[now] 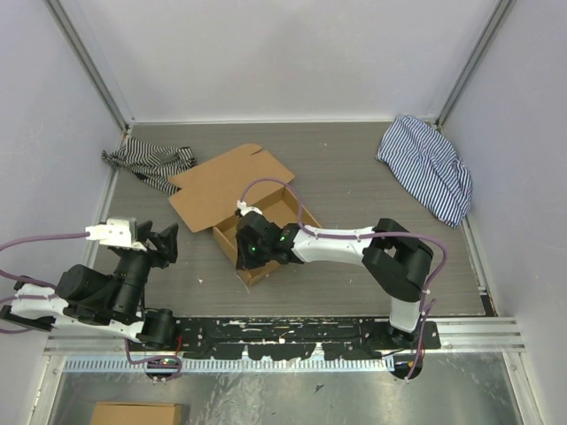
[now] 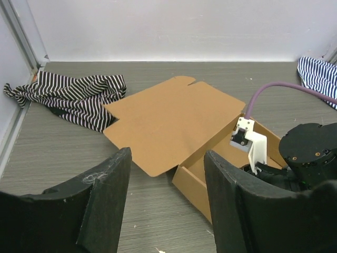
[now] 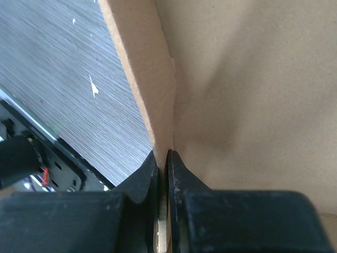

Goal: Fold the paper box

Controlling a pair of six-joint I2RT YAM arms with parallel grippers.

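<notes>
- Right gripper [image 3: 167, 158] fills the bottom of the right wrist view. Its jaws are nearly together, pinching a thin upright cardboard edge, and the fingers [image 3: 139, 182] are black.
- That edge belongs to the paper box [image 1: 226, 186]. In the top view the right gripper [image 1: 248, 251] sits at the near-left wall of the box tray.
- paper box [image 2: 174, 121] is plain brown and sits on the worktop [image 1: 354, 177] left of centre. The tray part has its walls up and an open top. The big lid panel lies flat, spread toward the far-left corner, with a notch on its far edge.
- paper box [image 3: 237, 79] takes up most of the right wrist view, so not much else can be read there.
- Purple cable [image 1: 266, 184] loops from the right wrist over the lid panel.
- Left gripper [image 1: 159, 243] is over the near-left part of the worktop, apart from the box and aimed at it.
- Left gripper [image 2: 167, 153] has its jaws wide apart with nothing between them. Only the lid edge, a corner of the tray and bare worktop show through the gap.
- Black-and-white striped cloth [image 1: 146, 164] is bunched at the far-left edge, just beside the lid corner. From the left wrist view [image 2: 73, 95] I can see that it meets the lid.
- Blue-and-white striped cloth [image 1: 425, 164] is heaped near the far-right corner, well apart from the box.
- Small second cardboard box [image 1: 137, 413] lies off the worktop, below the near edge on the left.
</notes>
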